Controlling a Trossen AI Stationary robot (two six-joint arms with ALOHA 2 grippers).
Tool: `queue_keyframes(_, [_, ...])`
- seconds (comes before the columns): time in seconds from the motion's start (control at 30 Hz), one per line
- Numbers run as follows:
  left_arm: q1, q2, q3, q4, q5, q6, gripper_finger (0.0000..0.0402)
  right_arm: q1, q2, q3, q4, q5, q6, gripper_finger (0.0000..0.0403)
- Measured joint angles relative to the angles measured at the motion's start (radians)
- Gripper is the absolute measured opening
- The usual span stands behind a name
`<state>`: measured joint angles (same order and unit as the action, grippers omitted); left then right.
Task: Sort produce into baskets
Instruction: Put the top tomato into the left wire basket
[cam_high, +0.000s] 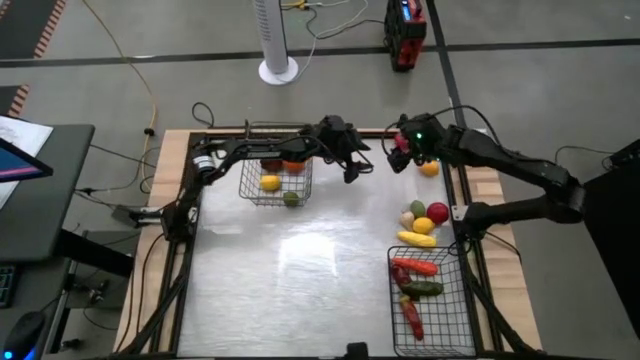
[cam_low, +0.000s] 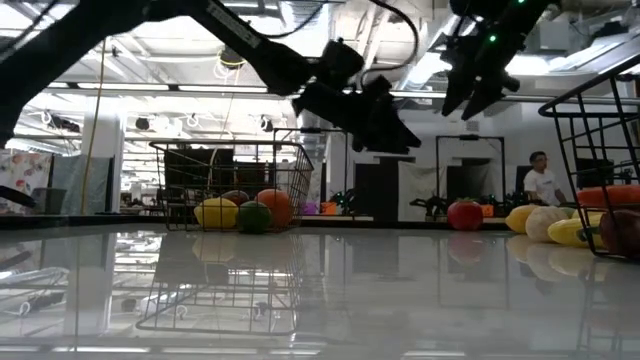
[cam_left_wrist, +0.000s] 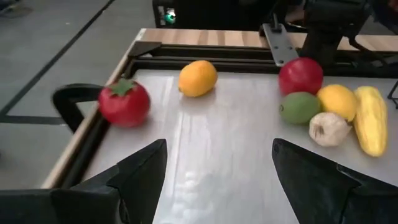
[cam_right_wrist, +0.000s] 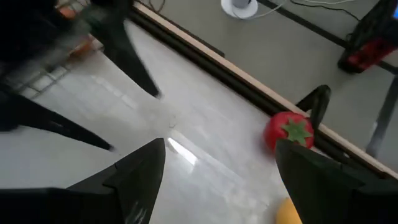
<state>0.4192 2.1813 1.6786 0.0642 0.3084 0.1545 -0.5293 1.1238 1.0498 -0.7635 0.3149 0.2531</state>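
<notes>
Two end effectors hover over the far side of the counter (cam_high: 300, 260). Left of the tomato (cam_high: 398, 160) stands the silvery basket (cam_high: 275, 165) holding round produce; nearer it, the left end effector (cam_high: 352, 160) gapes wide and empty. Above the tomato, the right end effector (cam_high: 404, 150) is spread wide, empty.

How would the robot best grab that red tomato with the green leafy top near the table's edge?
Probably from straight above, fingers closing across the round red body of the tomato below its green top. It sits alone by the table's frame, so the open right gripper hovering nearby has room; aligning the fingers along the frame should avoid hitting it.
</notes>
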Motion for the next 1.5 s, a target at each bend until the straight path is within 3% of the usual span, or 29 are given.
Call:
queue_keyframes(0.2, [-0.02, 0.031, 0.036, -0.049, -0.009, 0.029, 0.0279, 0.0, -0.016, -0.069, -0.01, 0.002, 0.004, 0.0329])
queue_keyframes(0.43, [-0.029, 0.023, 0.029, -0.06, -0.039, 0.063, 0.0279, -0.095, 0.097, -0.097, -0.015, 0.001, -0.033, 0.0329])
queue_keyframes(0.6, [-0.039, 0.005, -0.12, 0.116, -0.038, 0.042, 0.0279, -0.186, 0.224, -0.044, -0.028, -0.002, -0.088, 0.0329])
queue_keyframes(0.73, [-0.054, -0.058, -0.249, 0.222, -0.116, 0.062, 0.0279, -0.245, 0.309, 0.025, -0.047, -0.007, -0.132, 0.0329])
queue_keyframes(0.87, [-0.073, -0.138, -0.366, 0.244, -0.165, 0.108, 0.0279, -0.294, 0.4, 0.116, -0.064, -0.071, -0.16, 0.0329])
queue_keyframes(1.2, [-0.086, -0.396, -0.614, 0.31, -0.165, 0.096, 0.0279, -0.397, 0.653, 0.352, -0.248, -0.167, -0.233, 0.0328])
queue_keyframes(1.5, [-0.087, -0.521, -0.763, 0.342, -0.167, 0.072, 0.0279, -0.479, 0.691, 0.379, -0.297, -0.21, -0.247, 0.0297])
